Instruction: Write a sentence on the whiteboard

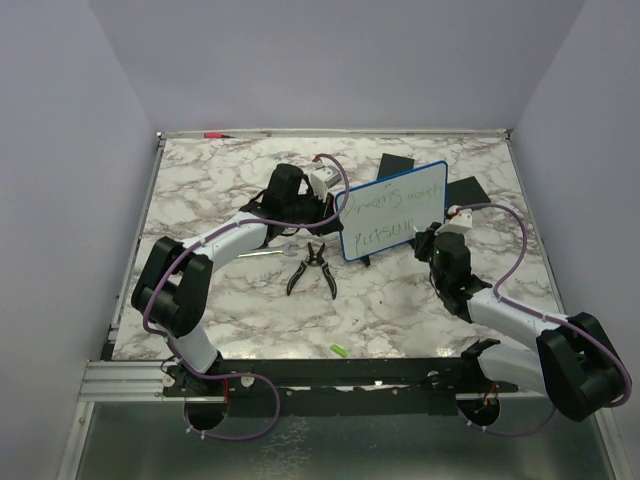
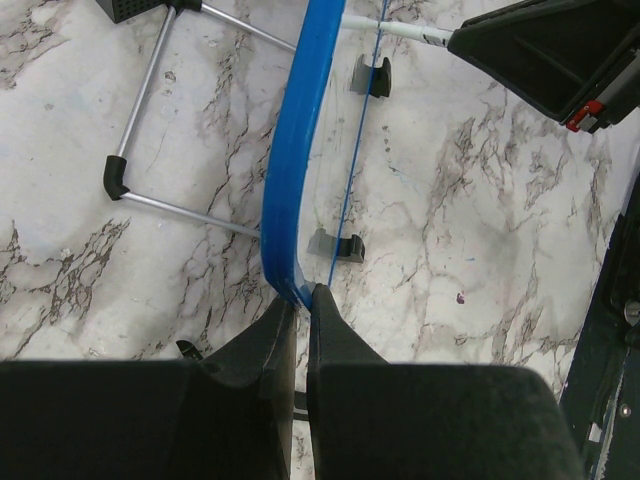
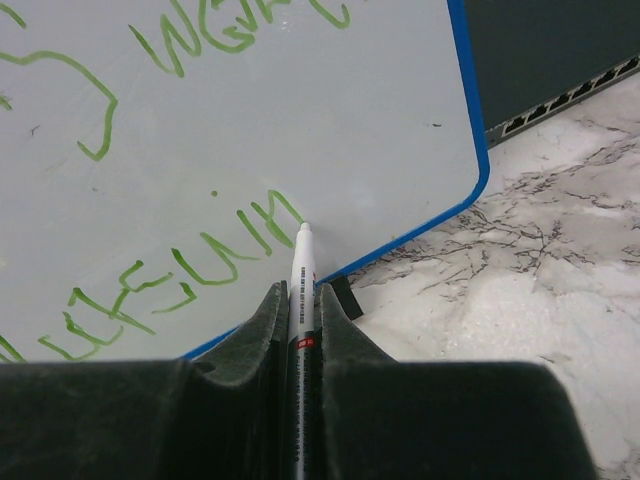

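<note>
The whiteboard (image 1: 392,212) stood upright on its small black feet (image 2: 345,247) right of the middle of the marble table (image 1: 220,300), its blue rounded frame tipped so the right end rose higher. The sentence (image 1: 385,215) ran across its white face in thin green slanted scrawl, two lines, rough but readable. The left gripper (image 2: 303,300) was pinched shut on the frame's left edge, about halfway up. The right gripper (image 3: 302,300) was clamped on a white pen (image 3: 303,255), whose tip touched the board at the end of the lower line, close to the bottom right corner. Pliers (image 1: 312,268) lay just near of the board's lower left corner, apart from it. Flat black pads (image 1: 468,188) lay just beyond the board's far right side. A small green bit (image 1: 338,349) lay well apart, near the table's near edge, with bare marble between it and the board.
</note>
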`<state>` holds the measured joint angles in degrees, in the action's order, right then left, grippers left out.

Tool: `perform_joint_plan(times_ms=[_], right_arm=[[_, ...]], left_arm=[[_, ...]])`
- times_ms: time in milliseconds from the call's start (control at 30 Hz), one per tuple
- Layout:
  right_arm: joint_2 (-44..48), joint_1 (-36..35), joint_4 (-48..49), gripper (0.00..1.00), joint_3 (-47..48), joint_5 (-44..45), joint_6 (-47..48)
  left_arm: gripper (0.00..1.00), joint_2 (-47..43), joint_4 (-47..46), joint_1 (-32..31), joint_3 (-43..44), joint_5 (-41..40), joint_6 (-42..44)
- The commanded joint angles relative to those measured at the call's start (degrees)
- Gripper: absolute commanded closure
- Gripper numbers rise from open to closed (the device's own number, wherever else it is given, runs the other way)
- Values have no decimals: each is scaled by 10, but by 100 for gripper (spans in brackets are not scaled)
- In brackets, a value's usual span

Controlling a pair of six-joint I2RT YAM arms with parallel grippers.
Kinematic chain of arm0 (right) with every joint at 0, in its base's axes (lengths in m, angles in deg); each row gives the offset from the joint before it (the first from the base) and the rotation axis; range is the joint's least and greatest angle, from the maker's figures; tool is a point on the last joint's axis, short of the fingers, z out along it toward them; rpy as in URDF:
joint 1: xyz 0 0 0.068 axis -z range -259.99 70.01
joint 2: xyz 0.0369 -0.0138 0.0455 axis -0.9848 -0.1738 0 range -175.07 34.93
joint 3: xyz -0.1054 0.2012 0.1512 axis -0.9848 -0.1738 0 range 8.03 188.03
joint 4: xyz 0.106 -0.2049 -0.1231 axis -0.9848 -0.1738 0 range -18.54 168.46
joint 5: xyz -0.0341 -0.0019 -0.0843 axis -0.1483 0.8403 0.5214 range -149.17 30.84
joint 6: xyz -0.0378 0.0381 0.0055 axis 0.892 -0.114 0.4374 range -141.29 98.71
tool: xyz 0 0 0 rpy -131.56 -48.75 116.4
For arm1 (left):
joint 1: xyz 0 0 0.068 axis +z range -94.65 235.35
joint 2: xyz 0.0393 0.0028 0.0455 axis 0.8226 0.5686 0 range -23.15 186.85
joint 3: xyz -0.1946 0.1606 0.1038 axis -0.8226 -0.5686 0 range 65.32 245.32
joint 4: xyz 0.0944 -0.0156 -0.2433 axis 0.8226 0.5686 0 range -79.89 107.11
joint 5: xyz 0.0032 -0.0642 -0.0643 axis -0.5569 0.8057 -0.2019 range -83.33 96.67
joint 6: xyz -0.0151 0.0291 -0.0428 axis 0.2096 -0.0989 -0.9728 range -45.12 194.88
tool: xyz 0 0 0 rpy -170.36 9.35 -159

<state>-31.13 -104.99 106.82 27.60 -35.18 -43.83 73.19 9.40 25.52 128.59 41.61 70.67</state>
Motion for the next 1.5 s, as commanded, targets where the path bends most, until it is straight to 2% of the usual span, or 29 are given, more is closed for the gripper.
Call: perform_joint_plan(times_ms=[0,167,467,867,1467], right_arm=[[-7,4,-10,99,-7,13,-8],[-8,4,-15,99,-3,13,-8],[52,10,-54,99,3,37,8],[35,62,-33,99,23,-18,16],[1,65,11,99,41,-65,28]], left_arm=[[100,12,27,-5,3,-23,18],[100,11,27,-5,3,-23,18],[100,12,27,-5,3,-24,19],[100,11,27,-5,2,-24,19],[100,13,27,-5,3,-24,20]])
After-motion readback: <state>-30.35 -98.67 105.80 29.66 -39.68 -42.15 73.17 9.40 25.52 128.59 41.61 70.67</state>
